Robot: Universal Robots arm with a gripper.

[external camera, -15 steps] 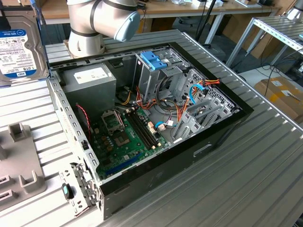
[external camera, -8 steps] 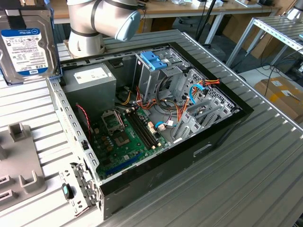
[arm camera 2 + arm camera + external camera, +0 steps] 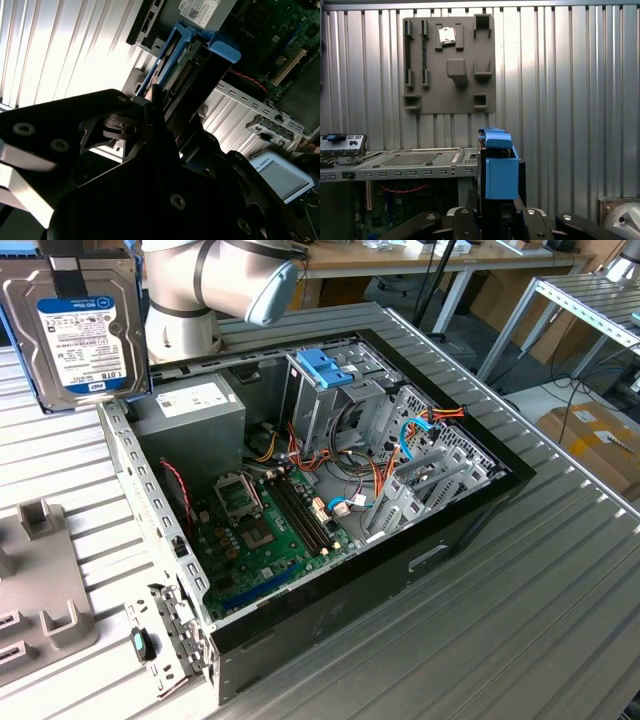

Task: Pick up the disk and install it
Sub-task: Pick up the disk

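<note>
Disk: you'll find the disk (image 3: 75, 330) in the upper left of the exterior view, upright and off the table, beside the open case (image 3: 480, 502).
Gripper: the gripper (image 3: 497, 220) is clamped onto the disk (blue rail (image 3: 499, 176) poking out).
Handling: judged stiff, dense and shock-sensitive; grip the flat faces, not the connectors.
Label: white sticker (image 3: 80, 345) with a blue strip; print not quoted.

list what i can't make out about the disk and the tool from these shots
- Exterior view: the tool holding the disk is cut off by the top edge.
- Both wrist views: the disk stands edge-on, so its label face is hidden.
- Second wrist view: the tool's dark body covers the disk's near end.
- Exterior view: the walls of the metal cage hide its slot; free or not, cannot tell.
</note>
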